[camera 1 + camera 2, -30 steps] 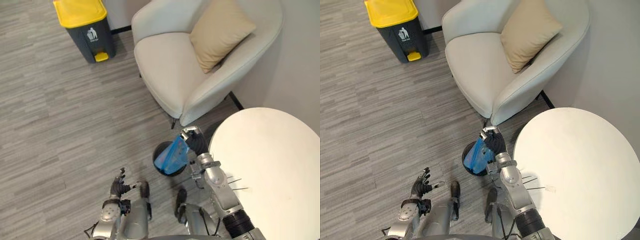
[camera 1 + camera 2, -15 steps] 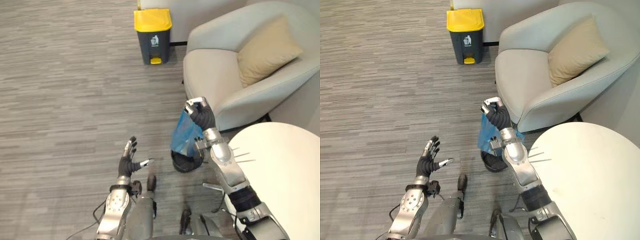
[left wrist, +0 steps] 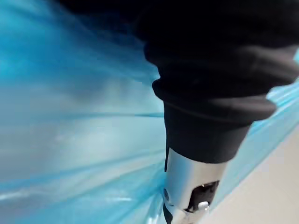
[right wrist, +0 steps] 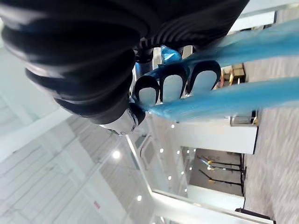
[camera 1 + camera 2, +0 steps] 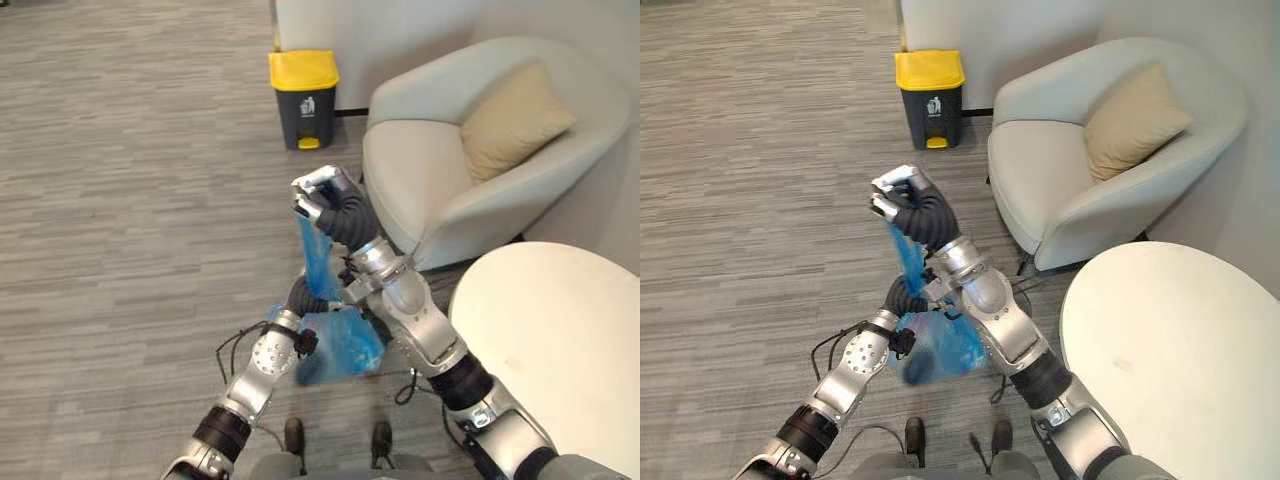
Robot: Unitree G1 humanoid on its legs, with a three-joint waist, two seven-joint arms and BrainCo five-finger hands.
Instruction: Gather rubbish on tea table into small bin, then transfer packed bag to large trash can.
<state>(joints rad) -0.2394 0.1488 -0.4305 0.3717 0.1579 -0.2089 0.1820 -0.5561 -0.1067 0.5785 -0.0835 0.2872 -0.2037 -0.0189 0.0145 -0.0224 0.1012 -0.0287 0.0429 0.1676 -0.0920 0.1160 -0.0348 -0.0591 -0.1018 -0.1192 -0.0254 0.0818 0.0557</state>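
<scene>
Left eye view. Q: Where is the blue bag [image 5: 340, 345]?
A: Below the right hand [image 5: 325, 200], which clenches its neck; left hand [image 5: 303, 297] beside its body, state untellable. Probably soft, light, slippery: grasp the gathered neck

The corner before me
Grey streaked floor [image 5: 120, 180] runs up to a white wall [image 5: 400, 30]; a cream armchair [image 5: 415, 175] stands near it, a tan cushion [image 5: 515, 120] leaning against its back; a round white table [image 5: 560, 340] sits near the chair, on my right.
</scene>
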